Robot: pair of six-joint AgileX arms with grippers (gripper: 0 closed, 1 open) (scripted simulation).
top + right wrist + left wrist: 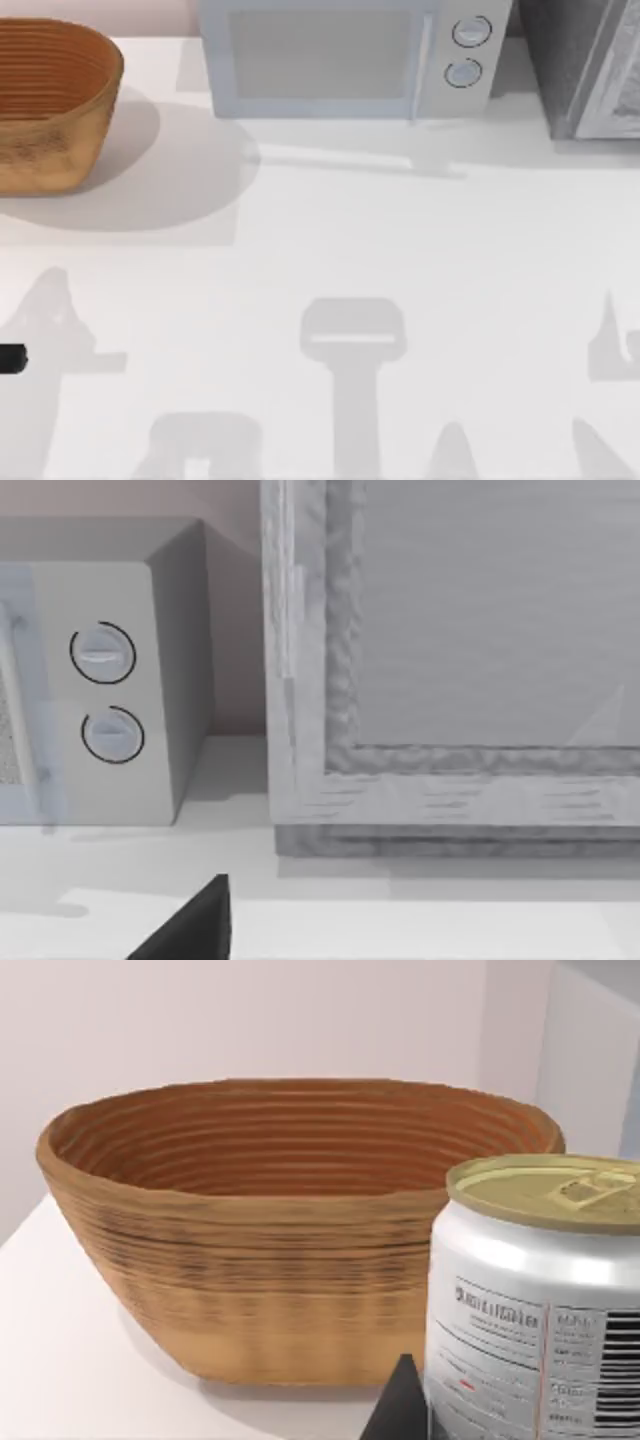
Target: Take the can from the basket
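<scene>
light: bright, even, from above | shadows: soft grey arm shapes on the tabletop [420, 240]; broad shadow beside the basket [50, 100] | glare: pale sheen on the can [540, 1260] shoulder | blur: none

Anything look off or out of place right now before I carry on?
Nothing looks spilled, tipped or damaged. The can stands upright, close to the left wrist camera and outside the basket, which sits upright on the table at its far left. The microwave stands squarely at the back.
</scene>
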